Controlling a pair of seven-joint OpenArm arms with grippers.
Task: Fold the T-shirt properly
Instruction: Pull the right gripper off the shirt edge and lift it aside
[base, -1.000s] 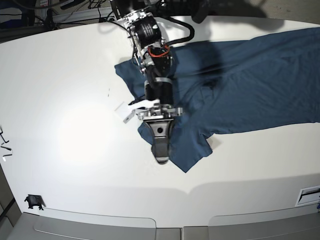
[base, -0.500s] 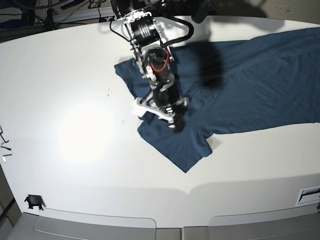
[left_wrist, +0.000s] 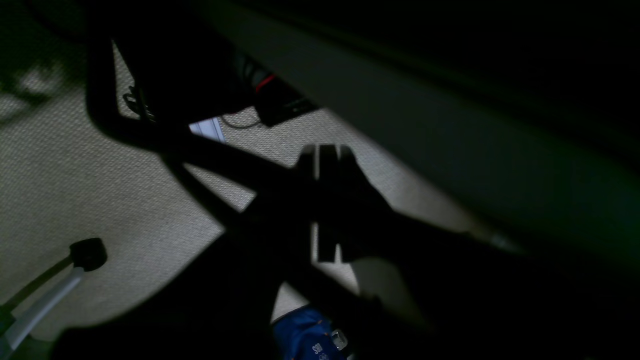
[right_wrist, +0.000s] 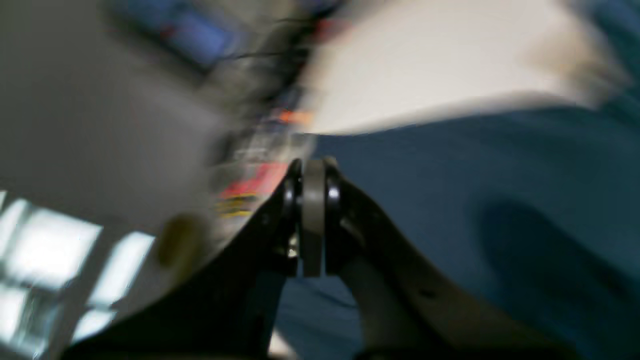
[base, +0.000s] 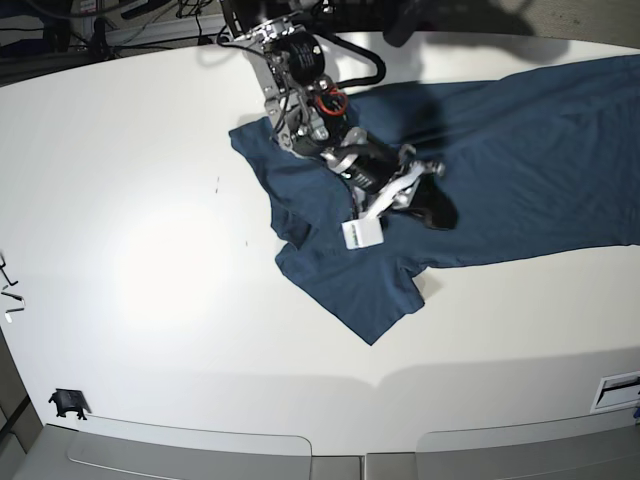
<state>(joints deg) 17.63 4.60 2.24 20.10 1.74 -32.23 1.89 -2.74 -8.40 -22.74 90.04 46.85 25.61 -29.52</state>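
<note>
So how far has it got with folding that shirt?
Barely started, by the look of it. The T-shirt lies spread wide across the white table, a sleeve splayed toward the front edge, with no neat fold visible. The right gripper is shut and sits over the middle of the cloth; whether it pinches any fabric is unclear. The left gripper is shut, off the table, over carpet. All the folds remain.

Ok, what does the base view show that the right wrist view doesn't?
Only base: the whole T-shirt spread on the white table, one sleeve toward the front edge, and the right arm reaching over it. Only right wrist: the right claw up close, shut, nothing in it. Both: blue cloth under that claw.
</note>
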